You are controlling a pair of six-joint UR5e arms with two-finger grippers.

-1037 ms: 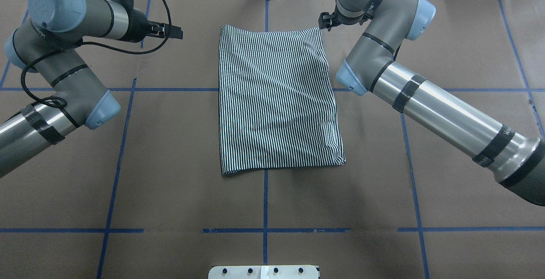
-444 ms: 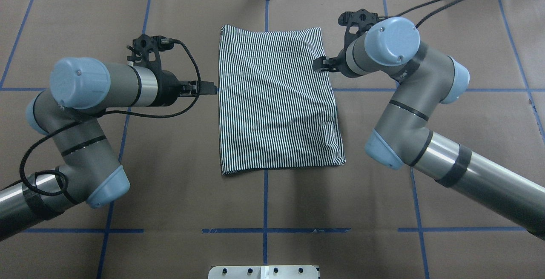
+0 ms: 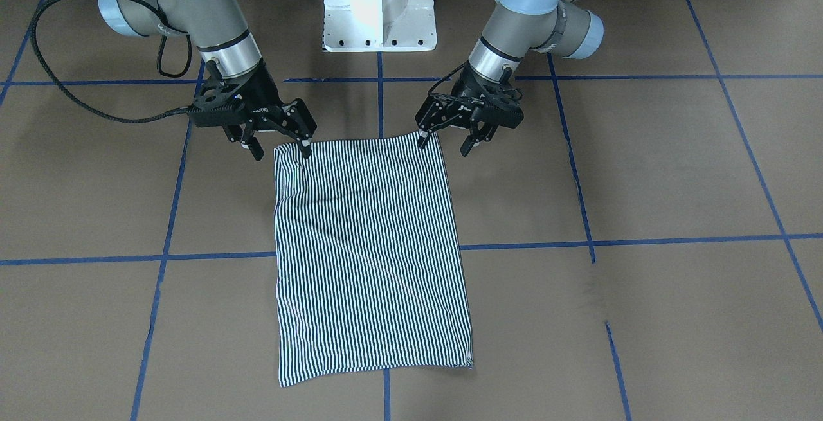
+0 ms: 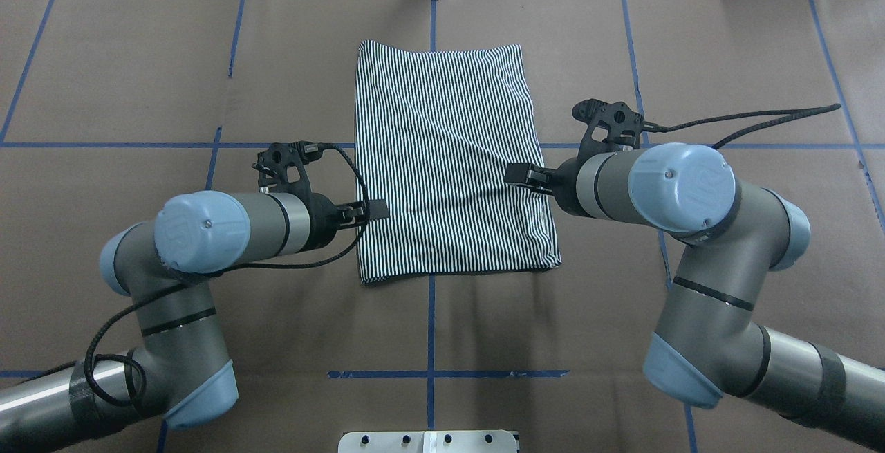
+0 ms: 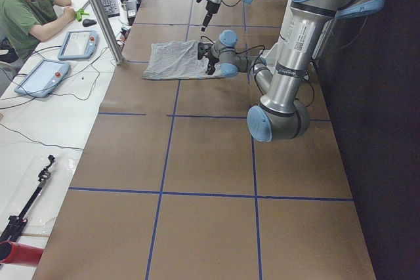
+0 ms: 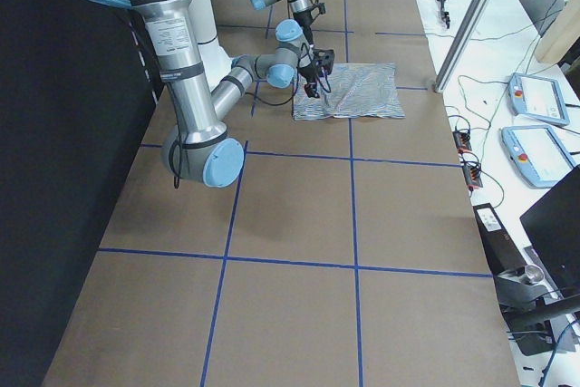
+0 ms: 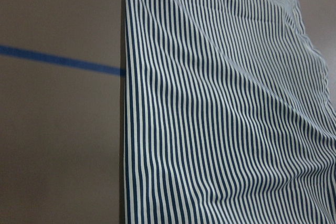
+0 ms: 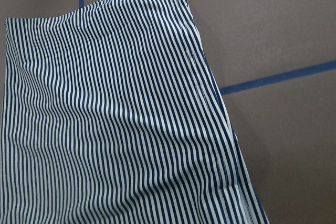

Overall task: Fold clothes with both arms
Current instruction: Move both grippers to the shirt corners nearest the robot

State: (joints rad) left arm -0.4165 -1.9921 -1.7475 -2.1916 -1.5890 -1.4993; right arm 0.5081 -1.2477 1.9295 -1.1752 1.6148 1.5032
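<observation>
- Shirt (image 3: pixel 370 247) is lying flat at the middle of the table (image 3: pixel 643 170), already folded into a tall striped rectangle, with no collar or sleeves showing
- Left arm (image 4: pixel 207 232) and right arm (image 4: pixel 677 190) are reaching in from either side toward the shirt's edge nearest the robot
- Left gripper (image 3: pixel 443 144) is hanging with jaws spread over one near corner, and right gripper (image 3: pixel 281 149) is doing the same over the other; neither is holding cloth, and I cannot tell whether any fingertip is touching it
- Judging this as a two-corner pinch for the next fold: each gripper should be straddling its corner, going down level and closing on all layers together, then both should be lifting at one pace and carrying the near edge over to the far edge
- A shallow crease is running across the cloth, so uneven pulling is risking a skewed fold
- Base (image 3: pixel 379 9) is standing just behind the grippers
- A person (image 5: pixel 29 11) is sitting at a side bench, well apart, beside two pendants (image 5: pixel 39 77)
- A cable (image 4: pixel 760 115) is trailing from the right wrist and could be brushing the table
</observation>
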